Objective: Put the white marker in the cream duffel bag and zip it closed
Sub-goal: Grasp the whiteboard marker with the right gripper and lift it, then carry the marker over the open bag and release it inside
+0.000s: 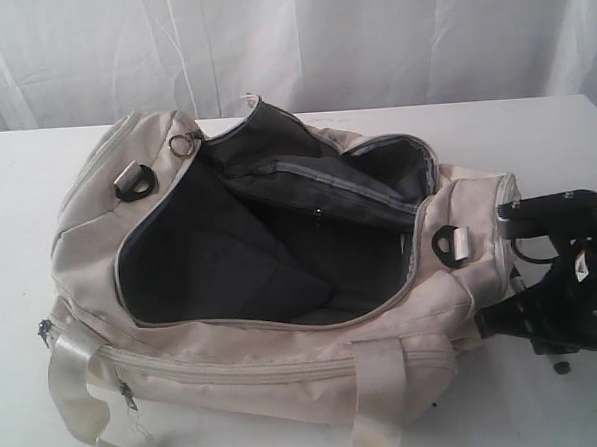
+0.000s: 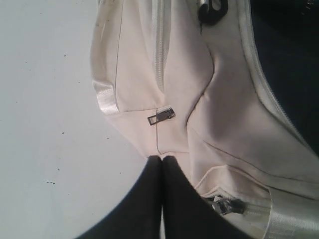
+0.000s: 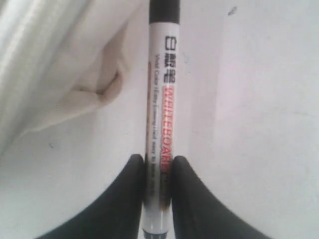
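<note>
The bag (image 1: 236,372) lies unzipped and gaping on the table (image 1: 554,130), so I judge no step finished. The marker (image 3: 160,99) is outside, just beside the bag's right end, clamped in the right claw (image 3: 158,162), and must go in before zipping. The left claw (image 2: 162,162) is pressed shut at the bag's other end, nipping fabric or not I cannot tell. The marker's barrel reads "WHITEBOARD" in red; the finer print is too blurred.

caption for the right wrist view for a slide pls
Right tool shut on the white marker, black cap pointing away, cream duffel bag beside it, white table behind.
</note>
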